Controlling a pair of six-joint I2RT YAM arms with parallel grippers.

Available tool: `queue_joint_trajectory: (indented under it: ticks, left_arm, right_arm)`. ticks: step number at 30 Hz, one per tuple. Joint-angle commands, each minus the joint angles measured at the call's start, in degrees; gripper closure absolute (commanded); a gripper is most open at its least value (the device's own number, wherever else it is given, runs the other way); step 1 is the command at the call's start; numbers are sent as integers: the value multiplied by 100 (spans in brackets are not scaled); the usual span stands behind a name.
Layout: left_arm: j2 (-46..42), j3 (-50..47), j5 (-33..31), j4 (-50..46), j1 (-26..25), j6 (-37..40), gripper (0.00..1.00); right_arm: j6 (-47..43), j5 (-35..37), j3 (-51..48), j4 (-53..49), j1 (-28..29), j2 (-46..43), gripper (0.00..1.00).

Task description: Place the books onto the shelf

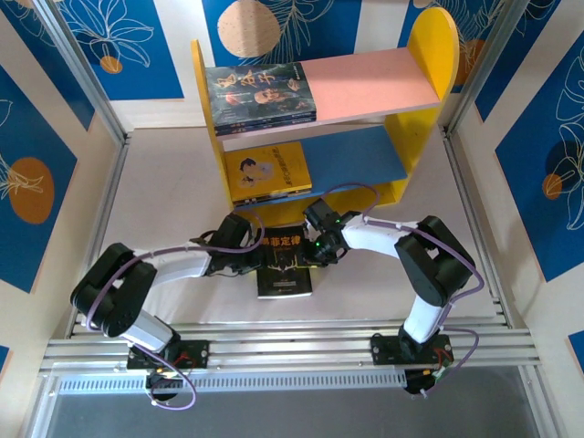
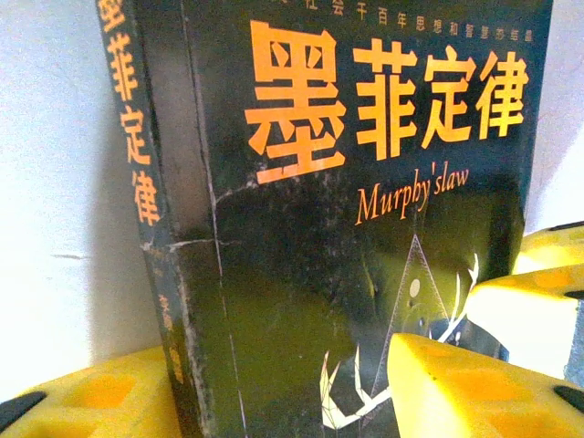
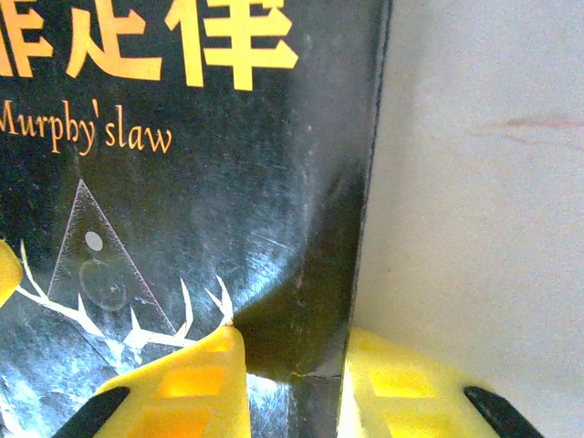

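The antler paperback (image 1: 284,270) lay flat on the bench (image 1: 173,205): left end effector (image 2: 274,383) open astride its spine, right end effector (image 3: 294,370) narrow at the fore edge, grip undetermined. We judged it light, floppy, slick; grasp spine-side.

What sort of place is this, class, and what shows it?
Probably a robot test booth dressed as a reading corner: left arm and right arm bolted to an aluminium rail, leaf-patterned wall panels closing in the table, and a small bookshelf holding books.

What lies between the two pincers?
The black Murphy's law book, flat on the table between left pincer and right pincer, in the top view.
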Motion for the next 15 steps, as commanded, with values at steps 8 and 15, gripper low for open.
queue_joint_trajectory:
  ticks: [8,15]
  left_arm:
    - [-351,-310,923,1876,-278,-167,52]
    - [-387,-410,964,2022,-278,-227,57]
  right_arm:
    - [-12,-382,-281,571,319,775,78]
    - [-8,-282,-384,553,313,697,75]
